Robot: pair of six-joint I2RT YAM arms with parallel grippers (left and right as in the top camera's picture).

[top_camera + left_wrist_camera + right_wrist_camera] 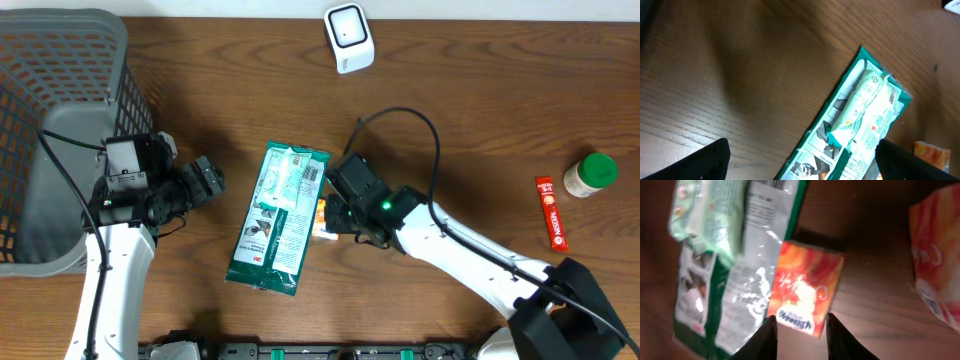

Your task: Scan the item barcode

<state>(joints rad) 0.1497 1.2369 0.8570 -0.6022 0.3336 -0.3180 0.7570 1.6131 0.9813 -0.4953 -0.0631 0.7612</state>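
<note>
Right gripper (pixel 801 326) hung low over the middle of the table (pixel 480 120), its two dark fingers (pixel 765 341) drawn narrow on either side of the near edge of a small orange packet (pixel 805 287). From the wrist view I could not tell whether they actually pinched it or only framed it. The orange packet lay flat on the wood, touching the right edge of a long green package (pixel 278 220). That package lay face up and slightly tilted, with a barcode (pixel 894 96) showing near its far right corner. A second orange wrapper (pixel 935 255) sat blurred at the right edge of the right wrist view; what it was could not be made out.

Left gripper (pixel 208 180) hovered just left of the green package with its jaws spread wide and nothing between them, its fingers (pixel 705 161) showing at the bottom corners of the left wrist view.

A white scanner (pixel 348 38) stood at the far edge of the table, well apart from both packets. A grey mesh basket (pixel 60 100) filled the far left corner. Near the right edge a green-capped bottle (pixel 590 175) stood beside a red stick pack (pixel 550 212)
</note>
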